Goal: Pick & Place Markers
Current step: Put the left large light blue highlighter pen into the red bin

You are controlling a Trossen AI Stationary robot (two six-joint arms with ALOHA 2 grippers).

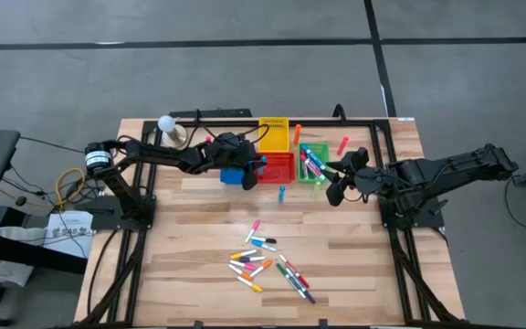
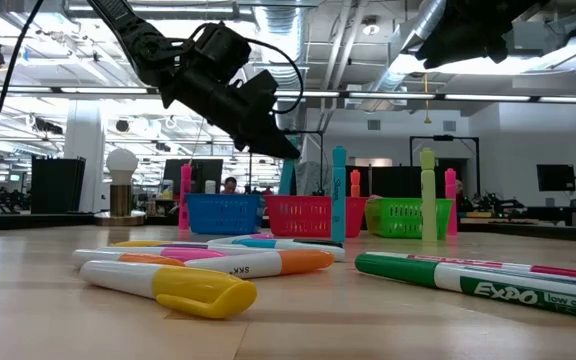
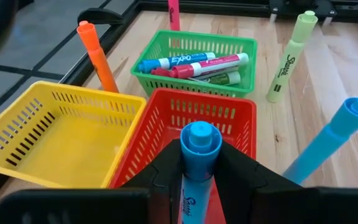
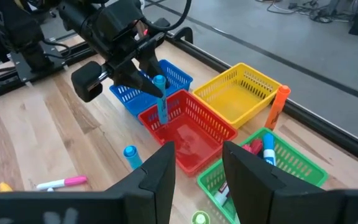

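I see my left end effector point(image 4: 160, 93) clamped on a blue marker point(image 3: 199, 163) above the red bin point(image 4: 188, 134), my right end effector point(image 4: 197, 165) parted, empty, near the green bin point(image 4: 291, 163).

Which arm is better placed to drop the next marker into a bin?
Left. Its tool is shut on a blue marker above the red bin, beside the blue bin. The right tool is open and empty.
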